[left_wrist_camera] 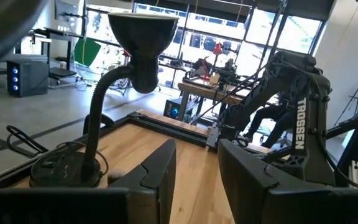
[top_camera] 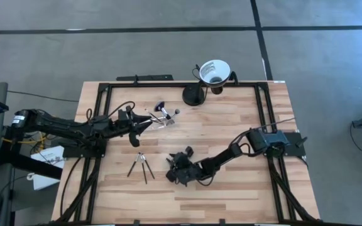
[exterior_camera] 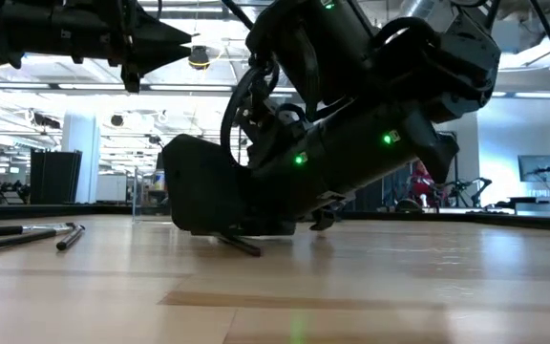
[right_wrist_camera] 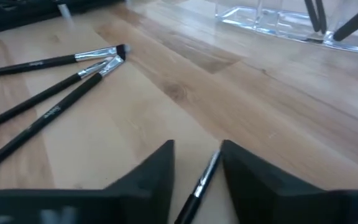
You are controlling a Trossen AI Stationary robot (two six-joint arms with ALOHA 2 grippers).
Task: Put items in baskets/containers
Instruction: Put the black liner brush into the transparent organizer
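**Right fingers straddling a brush at the table's middle**

I have the right gripper (right_wrist_camera: 196, 163) low on the table (top_camera: 231, 132), fingers spread either side of one makeup brush (right_wrist_camera: 202, 180) lying flat. Three more brushes (right_wrist_camera: 55, 87) lie nearer the left edge. The clear holder (right_wrist_camera: 278, 22), already carrying brushes, sits toward the far edge. My left gripper (left_wrist_camera: 196, 168) hovers beside it, fingers spread, holding nothing.
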